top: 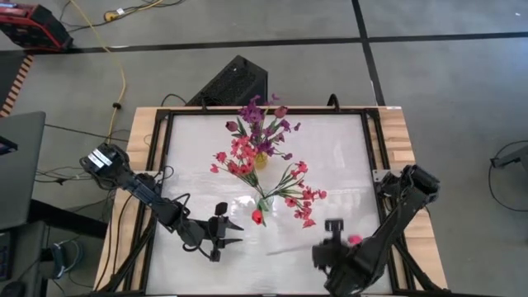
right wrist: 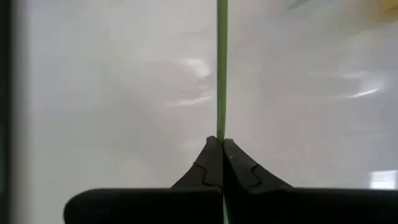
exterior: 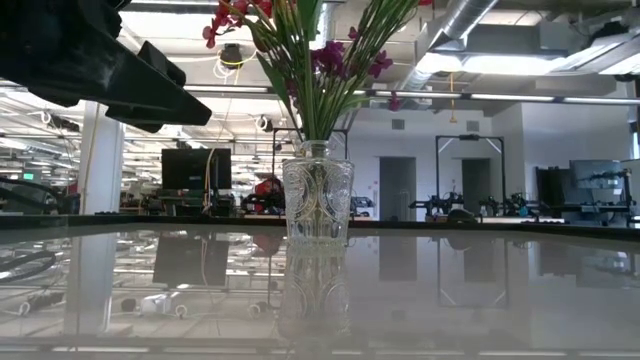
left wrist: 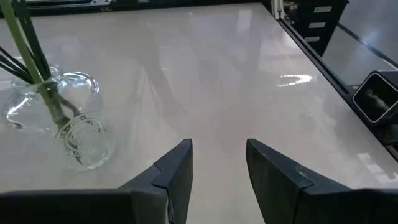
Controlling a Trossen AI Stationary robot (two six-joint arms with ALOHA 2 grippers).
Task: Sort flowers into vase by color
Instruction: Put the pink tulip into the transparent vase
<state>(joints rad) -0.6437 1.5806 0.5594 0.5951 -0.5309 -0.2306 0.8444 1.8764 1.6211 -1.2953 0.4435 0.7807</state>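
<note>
Two vases stand mid-table. The farther vase [top: 261, 159] holds purple sprays and dark pink-red tulips. The nearer clear glass vase [top: 265, 203] [exterior: 318, 195] [left wrist: 69, 127] holds red-pink sprays and a red tulip [top: 256, 217]. My right gripper [top: 333, 241] [right wrist: 221, 144] hangs near the table's front right, shut on a thin green flower stem [right wrist: 221, 68]; a pink-red blossom [top: 355, 239] shows beside it. My left gripper [top: 229, 232] [left wrist: 217, 155] is open and holds nothing. It hovers at the front left, near the glass vase. My right gripper pinches the thin green stem [right wrist: 221, 127] between its two fingertips, which point steeply down. The stem runs straight on from the fingertips and stays above the table. Which end of it carries the blossom cannot be told.
The white table top [top: 330, 148] has a dark frame and wooden side strips [top: 400, 136]. A black box [top: 235, 82] sits beyond the far edge, with cables on the floor at the left. Bare table lies right of both vases.
</note>
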